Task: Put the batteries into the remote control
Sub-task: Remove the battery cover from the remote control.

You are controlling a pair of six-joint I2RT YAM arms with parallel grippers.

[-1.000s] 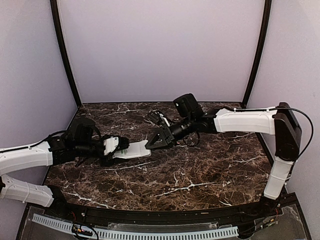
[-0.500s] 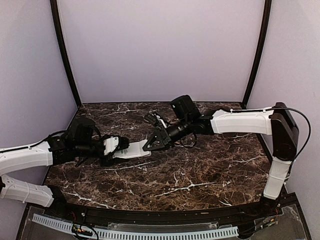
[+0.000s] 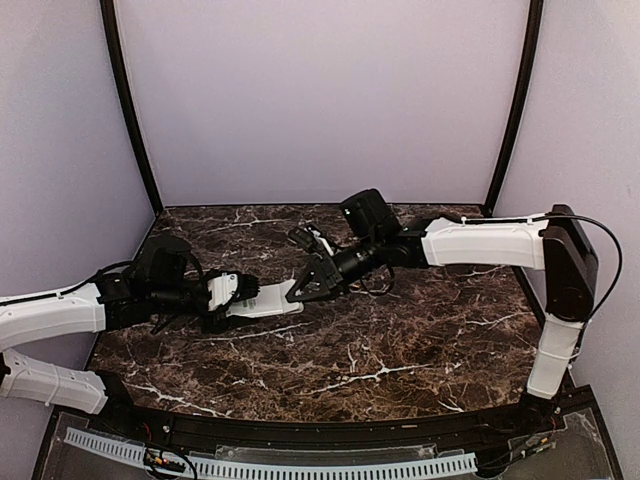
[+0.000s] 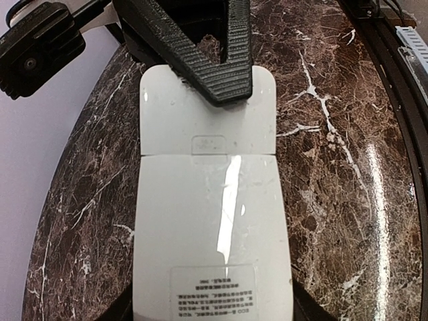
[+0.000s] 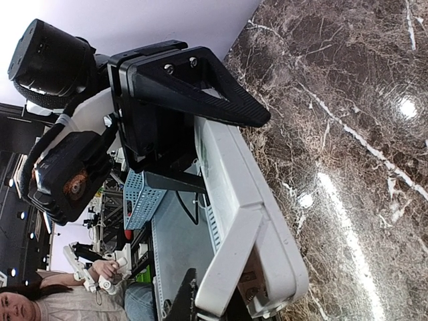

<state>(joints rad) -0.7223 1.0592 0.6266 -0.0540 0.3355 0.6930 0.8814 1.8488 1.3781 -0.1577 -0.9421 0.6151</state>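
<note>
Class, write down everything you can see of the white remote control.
The flat white glossy plastic remote control is held back-up, low over the marble table. A seam and small latch mark its battery cover; a printed label sits near the other end. The left gripper clamps the label end by its sides; the right gripper, jaws closed, touches the cover.

Glossy plastic remote control (image 4: 214, 221), polished marble-look table (image 4: 334, 167).
</note>
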